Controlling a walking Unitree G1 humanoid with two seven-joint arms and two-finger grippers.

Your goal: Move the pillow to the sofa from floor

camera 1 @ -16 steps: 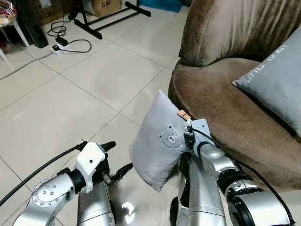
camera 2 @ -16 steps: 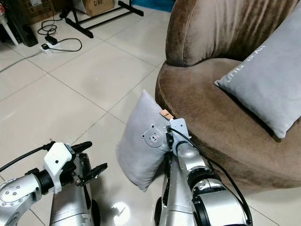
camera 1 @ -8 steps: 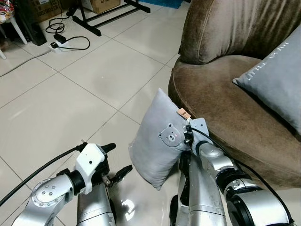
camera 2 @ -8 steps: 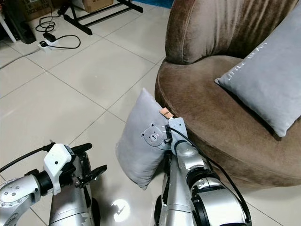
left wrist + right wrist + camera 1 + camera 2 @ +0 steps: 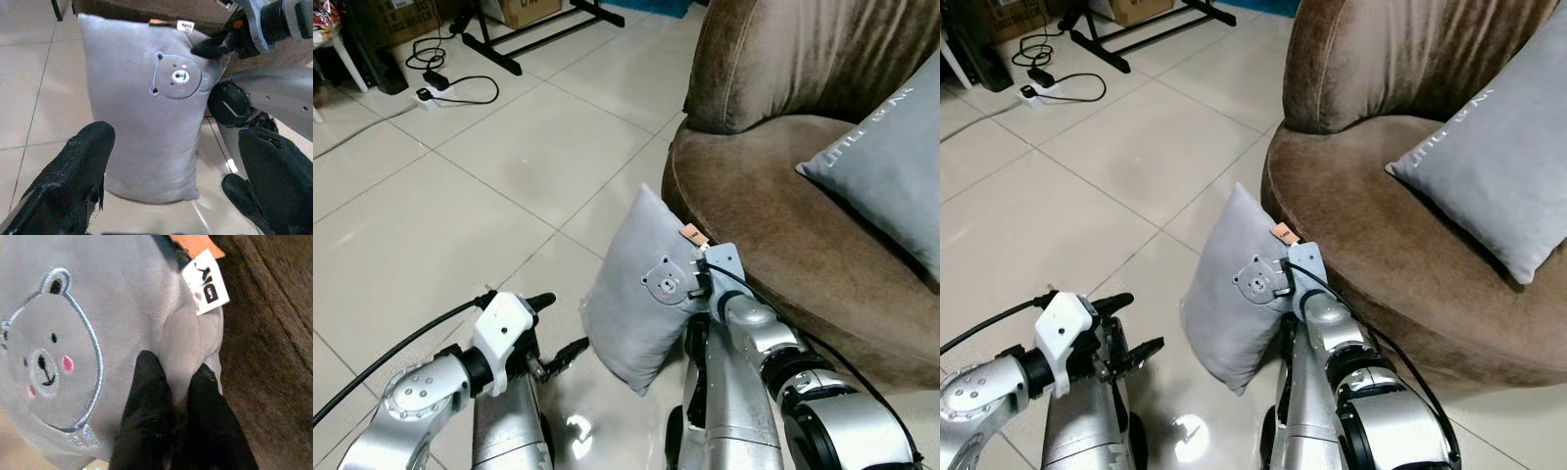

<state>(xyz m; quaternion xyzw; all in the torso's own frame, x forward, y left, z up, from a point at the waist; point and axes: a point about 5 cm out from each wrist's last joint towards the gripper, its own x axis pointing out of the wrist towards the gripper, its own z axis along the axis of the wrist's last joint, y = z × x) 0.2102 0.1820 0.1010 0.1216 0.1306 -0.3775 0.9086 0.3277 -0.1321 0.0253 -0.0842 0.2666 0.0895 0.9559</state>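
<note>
A grey pillow (image 5: pixel 636 294) with a small bear face stands upright on the tiled floor, leaning against the front of the brown sofa (image 5: pixel 783 196). My right gripper (image 5: pixel 697 283) is shut on the pillow's upper corner near its tags; in the right wrist view both black fingers (image 5: pixel 146 396) pinch a fold of the grey fabric (image 5: pixel 98 333). My left gripper (image 5: pixel 555 328) stands open just left of the pillow, low over the floor. The left wrist view has the pillow (image 5: pixel 146 112) straight ahead between its spread fingers (image 5: pixel 83 161).
A second grey pillow (image 5: pixel 886 176) lies on the sofa seat at the right. Cables and a power strip (image 5: pixel 435 90) lie on the floor at the far left, beside a black stand (image 5: pixel 524 39) and boxes. Open tiles (image 5: pixel 460 196) stretch to the left.
The pillow's upper part has shifted slightly in the right gripper's hold. The left gripper has edged a little closer to the pillow. The camera has moved a little.
</note>
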